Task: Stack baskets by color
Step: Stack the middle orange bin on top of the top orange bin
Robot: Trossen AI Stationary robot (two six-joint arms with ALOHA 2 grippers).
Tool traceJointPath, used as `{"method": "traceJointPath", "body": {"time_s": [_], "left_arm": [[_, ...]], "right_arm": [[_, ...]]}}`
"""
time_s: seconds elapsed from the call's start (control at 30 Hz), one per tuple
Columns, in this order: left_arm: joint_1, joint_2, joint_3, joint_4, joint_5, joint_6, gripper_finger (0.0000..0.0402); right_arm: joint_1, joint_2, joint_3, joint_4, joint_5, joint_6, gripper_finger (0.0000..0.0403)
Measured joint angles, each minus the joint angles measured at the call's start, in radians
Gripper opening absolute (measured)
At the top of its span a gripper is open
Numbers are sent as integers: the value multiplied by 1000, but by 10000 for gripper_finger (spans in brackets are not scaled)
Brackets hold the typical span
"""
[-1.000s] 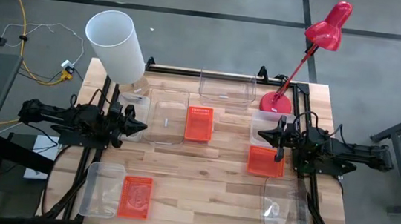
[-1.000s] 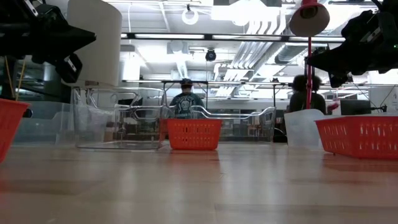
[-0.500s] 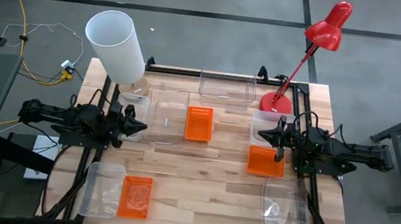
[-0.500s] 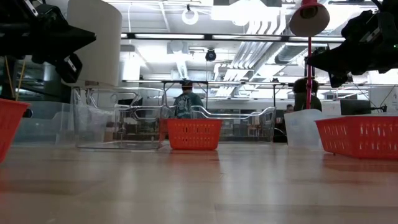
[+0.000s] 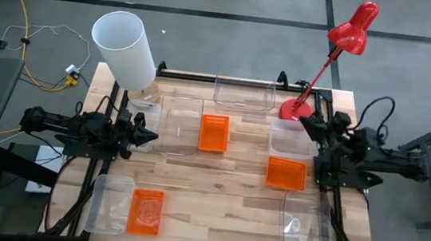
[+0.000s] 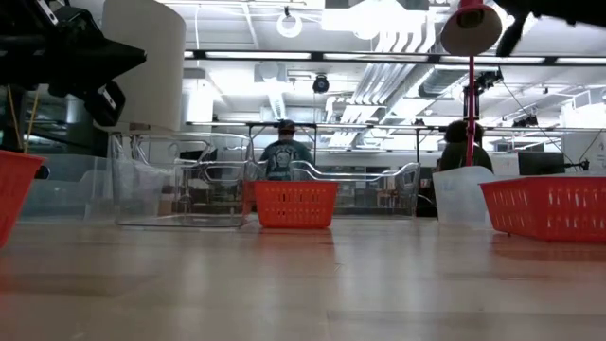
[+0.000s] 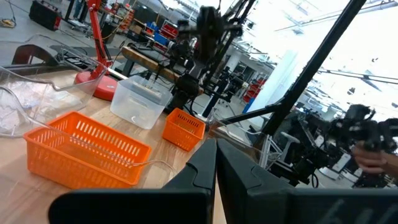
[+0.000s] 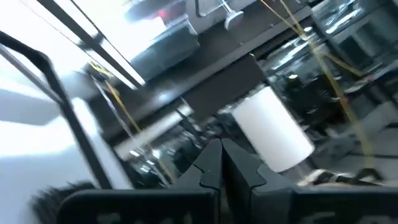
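Left gripper (image 5: 150, 136) clenched, empty, over the table's (image 5: 225, 186) left side beside a clear bin (image 5: 180, 125). Right gripper (image 5: 306, 120) was also clenched on nothing — raised at the right edge by the red lamp (image 5: 328, 56). Orange baskets: one mid-table (image 5: 213, 132) touching that clear bin, one right (image 5: 285, 174), one near-left (image 5: 146, 212) partly on a clear bin (image 5: 108, 203). More clear bins far-centre (image 5: 244, 95), right (image 5: 288, 136) and near-right (image 5: 309, 231). White cylinder (image 5: 125, 50) far-left.

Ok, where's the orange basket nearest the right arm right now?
In the high view that orange basket sits on the table's right side, just in front of the right gripper, between a small clear bin behind it and a larger clear bin nearer the front edge.
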Motion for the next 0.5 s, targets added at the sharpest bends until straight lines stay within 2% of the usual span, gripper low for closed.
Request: {"method": "traceJointPath", "body": {"time_s": [0.1, 0.17, 0.3, 0.5], "left_arm": [[0, 0, 0, 0, 0, 0, 1], [0, 0, 0, 0, 0, 0, 1], [0, 0, 0, 0, 0, 0, 1], [0, 0, 0, 0, 0, 0, 1]], "right_arm": [[0, 103, 161, -199, 31, -17, 24], [-1, 174, 265, -365, 72, 14, 51], [-1, 312, 448, -670, 139, 93, 125], [-1, 492, 639, -1004, 177, 170, 226]]}}
